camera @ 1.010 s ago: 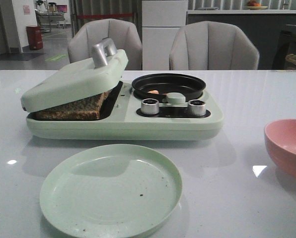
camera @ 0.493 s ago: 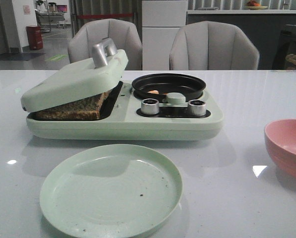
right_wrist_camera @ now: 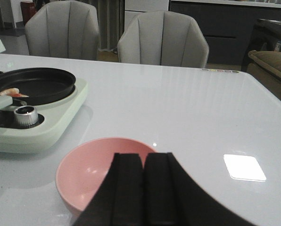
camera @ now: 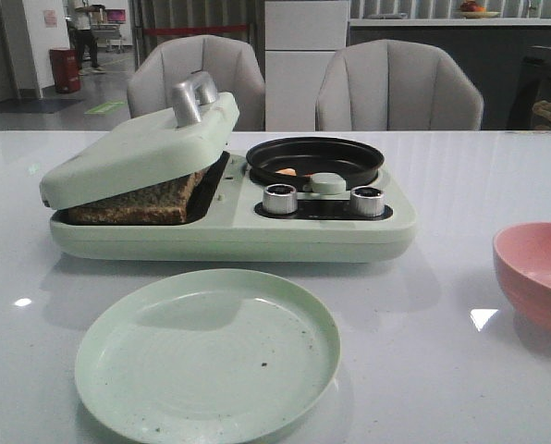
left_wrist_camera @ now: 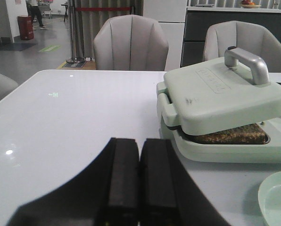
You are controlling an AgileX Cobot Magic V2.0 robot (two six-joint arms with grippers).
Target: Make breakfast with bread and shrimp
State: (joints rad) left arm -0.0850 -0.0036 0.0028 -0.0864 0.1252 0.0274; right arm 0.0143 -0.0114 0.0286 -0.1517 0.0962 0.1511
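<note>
On a white table (camera: 460, 166): one pale green cooker (camera: 229, 227), one green plate (camera: 206, 356) just before it, one pink bowl (camera: 539, 273) off to the right. Two grey chairs (camera: 397, 88) behind. Two silver knobs (camera: 279, 199) on the cooker's front, one black pan (camera: 314, 159) behind them.

Bread (camera: 137, 203) — lying in the cooker's left bay, under a tilted lid (camera: 137, 153) that rests on it and hides most of it; number of slices unclear. Shrimp (camera: 287, 171) — one small orange piece inside the pan.

Left gripper (left_wrist_camera: 139, 181) empty, jaws pressed together, over bare table beside the cooker. Right gripper (right_wrist_camera: 143, 186) likewise closed on nothing, above the bowl's near rim.
</note>
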